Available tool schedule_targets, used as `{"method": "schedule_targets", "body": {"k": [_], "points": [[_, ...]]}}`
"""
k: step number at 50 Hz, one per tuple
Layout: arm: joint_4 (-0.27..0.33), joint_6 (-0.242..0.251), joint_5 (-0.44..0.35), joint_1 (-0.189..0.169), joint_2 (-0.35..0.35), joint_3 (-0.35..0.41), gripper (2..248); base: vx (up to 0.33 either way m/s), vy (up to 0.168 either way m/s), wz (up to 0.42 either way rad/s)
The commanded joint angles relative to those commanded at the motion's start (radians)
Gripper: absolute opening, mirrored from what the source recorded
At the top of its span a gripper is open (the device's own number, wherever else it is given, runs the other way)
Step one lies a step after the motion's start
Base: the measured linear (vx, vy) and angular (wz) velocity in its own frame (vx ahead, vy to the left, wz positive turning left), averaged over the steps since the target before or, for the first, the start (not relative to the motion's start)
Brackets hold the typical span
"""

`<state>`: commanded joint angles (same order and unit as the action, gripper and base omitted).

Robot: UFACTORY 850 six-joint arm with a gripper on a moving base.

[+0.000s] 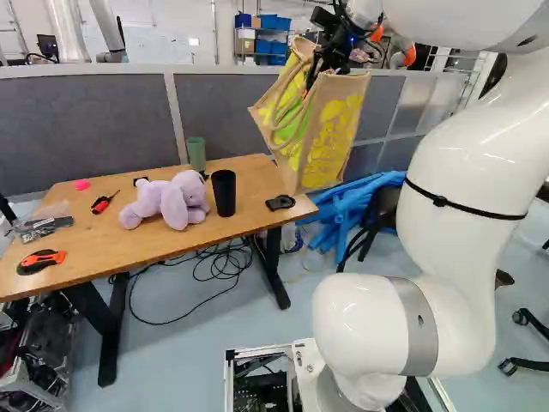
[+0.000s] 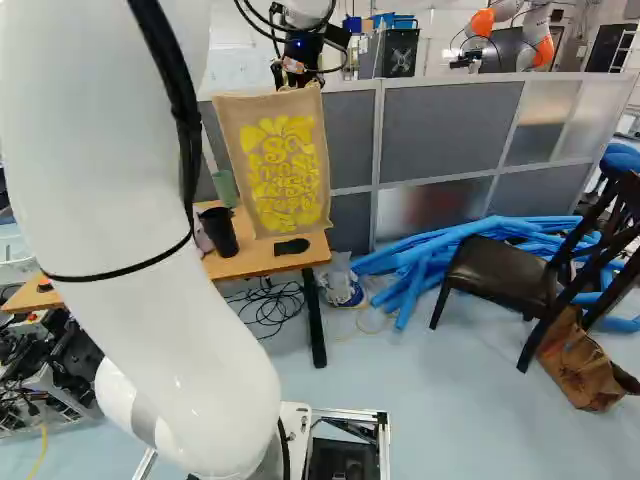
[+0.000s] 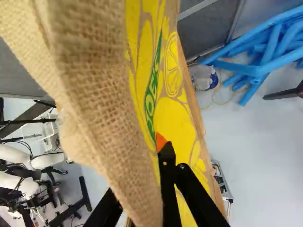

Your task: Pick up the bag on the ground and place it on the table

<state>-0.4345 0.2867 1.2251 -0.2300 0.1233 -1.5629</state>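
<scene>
You were at the carrying step: the bag (image 1: 330, 129) hung in mid-air near the table's (image 1: 171, 240) end, its cloth pinched in the gripper (image 3: 138, 172). Next you needed to bring it over the top, avoiding the black cup (image 1: 224, 193), and lower it before releasing.

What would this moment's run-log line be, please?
Yellow-printed tan burlap bag: held raised in jaws | rectangular brown wooden table: bag not yet placed

White rounded arm (image 1: 459, 180), thin black strap (image 1: 439, 201), grey joint bands (image 1: 416, 326), black cable (image 2: 187, 120).
</scene>
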Motion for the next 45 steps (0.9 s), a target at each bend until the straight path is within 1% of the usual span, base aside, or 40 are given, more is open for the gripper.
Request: {"method": "schedule_targets", "body": {"k": [18, 45], "points": [[0.000, 0.000, 0.000, 0.000, 0.000, 0.000, 22, 0.051, 0.022, -0.026], [0.000, 0.000, 0.000, 0.000, 0.000, 0.000, 22, 0.082, 0.051, -0.012]]}}
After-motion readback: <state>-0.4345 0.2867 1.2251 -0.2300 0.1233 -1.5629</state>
